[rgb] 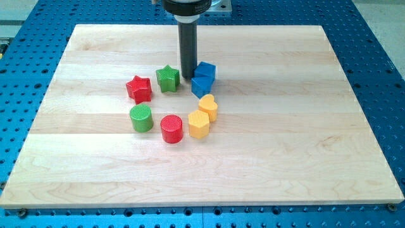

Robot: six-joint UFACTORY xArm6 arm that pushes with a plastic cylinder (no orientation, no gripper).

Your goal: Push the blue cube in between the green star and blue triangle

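My tip (188, 77) touches the board between the green star (168, 78) on its left and two blue blocks on its right. The upper blue block looks like the blue cube (207, 69). The lower one, touching it, looks like the blue triangle (200, 86). The tip stands right against the left side of the blue blocks, with a small gap to the green star. The rod hides part of the cube's left edge.
The blocks form a ring on the wooden board (285, 126): a red star (139, 88), a green cylinder (141, 118), a red cylinder (171, 128), a yellow hexagon (199, 125) and a yellow heart (208, 106). The heart sits just below the blue triangle.
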